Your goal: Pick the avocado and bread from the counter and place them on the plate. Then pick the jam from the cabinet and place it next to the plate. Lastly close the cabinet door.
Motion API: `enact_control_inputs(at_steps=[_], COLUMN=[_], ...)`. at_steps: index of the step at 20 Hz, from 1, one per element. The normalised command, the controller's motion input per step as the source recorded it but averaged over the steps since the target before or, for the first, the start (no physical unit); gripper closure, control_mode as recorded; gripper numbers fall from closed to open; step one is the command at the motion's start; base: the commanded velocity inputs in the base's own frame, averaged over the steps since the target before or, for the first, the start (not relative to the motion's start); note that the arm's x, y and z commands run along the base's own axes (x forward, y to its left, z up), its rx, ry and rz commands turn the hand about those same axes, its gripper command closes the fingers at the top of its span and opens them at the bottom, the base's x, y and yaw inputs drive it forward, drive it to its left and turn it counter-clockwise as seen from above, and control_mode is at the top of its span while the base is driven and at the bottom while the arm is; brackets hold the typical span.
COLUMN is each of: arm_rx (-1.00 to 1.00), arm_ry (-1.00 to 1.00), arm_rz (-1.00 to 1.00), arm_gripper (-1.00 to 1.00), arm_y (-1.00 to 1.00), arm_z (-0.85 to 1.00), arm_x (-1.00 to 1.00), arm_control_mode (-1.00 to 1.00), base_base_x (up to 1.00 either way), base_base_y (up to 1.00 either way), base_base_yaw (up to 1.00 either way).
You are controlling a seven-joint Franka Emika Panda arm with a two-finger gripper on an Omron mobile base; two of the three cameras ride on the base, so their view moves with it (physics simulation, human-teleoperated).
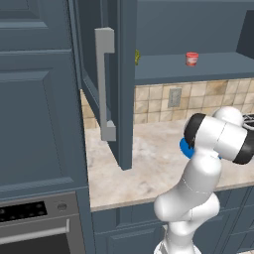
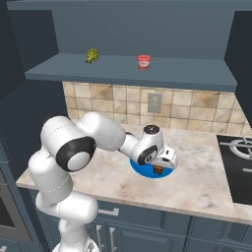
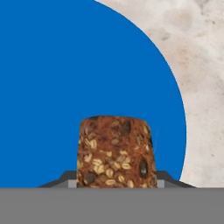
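Note:
My gripper (image 2: 159,168) is shut on the bread (image 3: 116,151), a seeded brown lump held between the two dark finger tips. In the right base view the bread (image 2: 158,170) hangs just over the blue plate (image 2: 141,171), which lies on the beige counter (image 2: 197,177). The plate (image 3: 65,87) spreads wide behind the bread in the hand view. A blue sliver of the plate (image 1: 186,148) peeks out behind my arm in the left base view. The red jam (image 2: 143,61) stands on the shelf of the open cabinet (image 2: 123,70). The cabinet door (image 1: 124,84) stands swung out. The avocado is out of view.
A small yellow-green item (image 2: 92,55) sits on the shelf left of the jam. The door's grey bar handle (image 1: 105,84) juts over the counter's left end. A black stovetop (image 2: 238,160) lies at the right. An oven (image 1: 34,223) is at lower left.

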Motion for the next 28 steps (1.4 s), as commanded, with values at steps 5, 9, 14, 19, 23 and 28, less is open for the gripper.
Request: enact_control_inputs(at_steps=[5,9,14,19,23,28], arm_rx=[0.0,0.0,0.0,0.0,0.0,0.0], arm_ry=[0.0,0.0,-0.03,-0.07,-0.05,-0.05], arm_rz=[0.0,0.0,0.0,0.0,0.0,0.0], arm_gripper=[-1.0,-1.0,-1.0,-1.0,-1.0,-1.0], arm_y=[0.0,0.0,0.03,0.1,0.15,0.2], arm_z=[-0.01,0.04,0.18,0.34,0.41,0.38], arm_x=[-0.06,-0.18,-0.07,0.0,-0.07,-0.14], arm_control_mode=[-1.0,-1.0,-1.0,-1.0,-1.0,-1.0], base_base_x=[0.0,0.0,0.0,0.0,0.0,0.0], base_base_y=[0.0,0.0,0.0,0.0,0.0,0.0], base_base_yaw=[0.0,0.0,0.0,0.0,0.0,0.0])
